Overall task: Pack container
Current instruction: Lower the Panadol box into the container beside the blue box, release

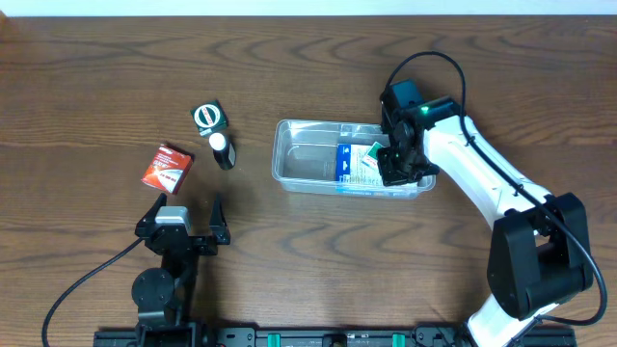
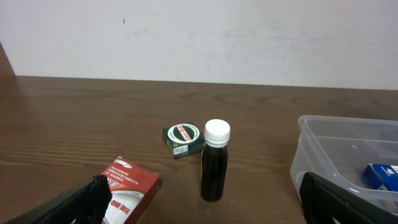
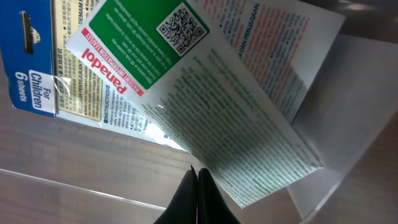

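Observation:
The clear container lies mid-table and holds a blue box and a white-and-green Panadol box. My right gripper is down inside the container's right end. In the right wrist view it is shut, nothing showing between its tips, just under the Panadol box, which overlaps the blue box. My left gripper stands open near the front left, holding nothing. In the left wrist view its fingers frame a red box and a dark bottle.
Left of the container are a red box, a dark white-capped bottle standing on the table, and a green round-labelled box. The left wrist view shows that green box and the container's near corner at the right.

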Motion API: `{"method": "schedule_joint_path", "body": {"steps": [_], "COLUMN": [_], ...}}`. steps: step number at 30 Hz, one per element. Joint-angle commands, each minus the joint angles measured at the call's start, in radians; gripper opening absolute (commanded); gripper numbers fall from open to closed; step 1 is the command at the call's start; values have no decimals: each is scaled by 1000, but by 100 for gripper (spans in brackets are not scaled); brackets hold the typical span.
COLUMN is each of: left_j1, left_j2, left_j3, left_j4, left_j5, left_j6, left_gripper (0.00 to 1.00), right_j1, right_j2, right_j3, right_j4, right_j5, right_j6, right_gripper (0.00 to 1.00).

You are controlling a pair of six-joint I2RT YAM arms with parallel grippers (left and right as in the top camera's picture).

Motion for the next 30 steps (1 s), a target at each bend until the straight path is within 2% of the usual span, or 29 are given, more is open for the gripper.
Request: {"method": "schedule_joint_path", "body": {"steps": [1, 14, 30], "left_j1": [6, 6, 6], "left_j2": [-5, -5, -5], "left_j3": [-18, -18, -18], "left_j4": [-34, -34, -34], "left_j5": [7, 7, 7], "left_j6": [17, 17, 17], "left_gripper": [98, 98, 98], "right_j1": [-8, -8, -8], "right_j2": [5, 5, 5], "right_j3": [-9, -39, -84], "right_j4": [7, 37, 103], "right_j5": [-7, -8, -24], "right_j6": [14, -22, -217], "right_gripper": [1, 1, 1]}}
